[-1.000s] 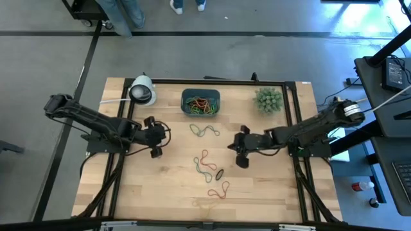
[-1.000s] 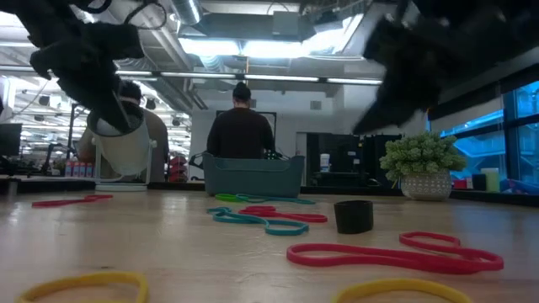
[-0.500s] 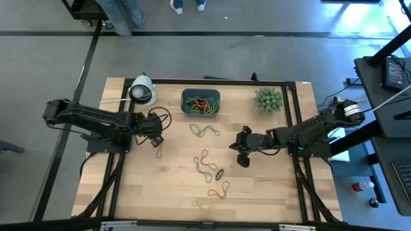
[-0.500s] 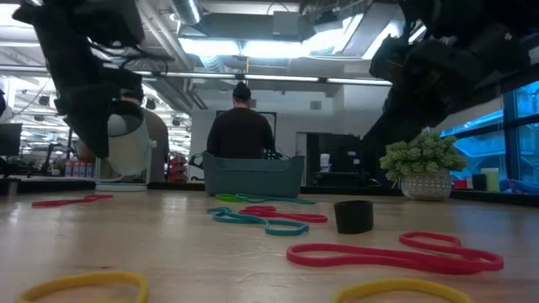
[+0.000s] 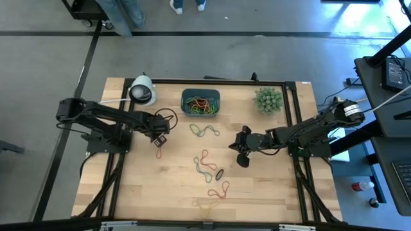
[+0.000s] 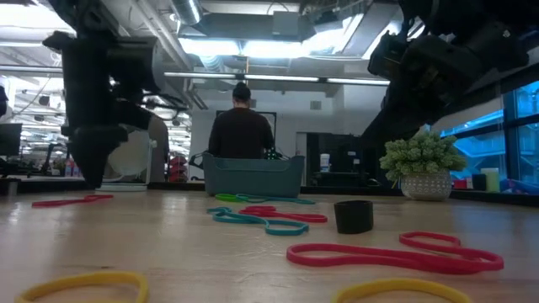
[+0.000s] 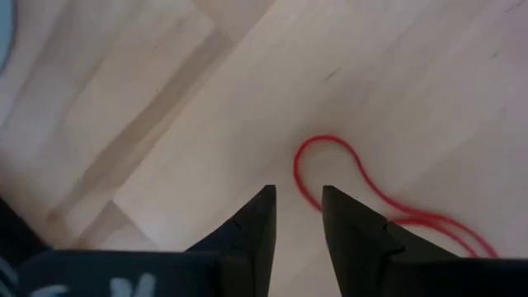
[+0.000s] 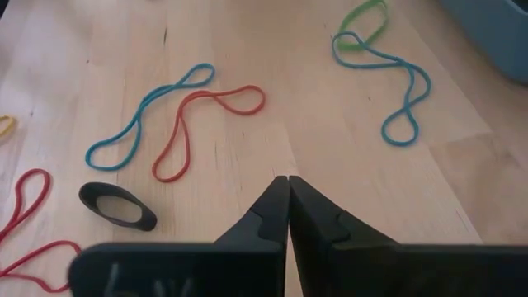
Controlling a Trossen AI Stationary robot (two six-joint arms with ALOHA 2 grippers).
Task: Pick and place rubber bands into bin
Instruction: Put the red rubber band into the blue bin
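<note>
wooden table (image 5: 128,186) inside a black frame, grey floor around it; office room behind in the low view, with a person (image 6: 241,126) standing with their back turned beyond the bin (image 5: 200,102).

changes since a second ago: left gripper (image 5: 159,136) has moved from open table toward the left-hand red band (image 5: 158,151) and now points down over it, fingers a narrow gap apart, holding nothing; in its wrist view the red band (image 7: 363,194) lies just past the fingertips (image 7: 262,216). right gripper (image 5: 239,147) has barely shifted; it hangs above the table's right-centre, fingers pressed together and empty.

rubber bands: several lie in the bin at the back edge. loose ones: a blue and green pair (image 5: 204,131) just in front of the bin; red and blue loops (image 5: 204,163) mid-table; a red one (image 5: 219,190) nearer the front; a faint yellow one at the front edge, hard to make out.

open room: wide bare wood on the front left and right. white cylinder (image 5: 142,90) and spiky green plant (image 5: 268,100) flank the bin. small black ring (image 5: 219,174) beside the middle loops.

hidden: in the low view both arms are cut off at the top.
</note>
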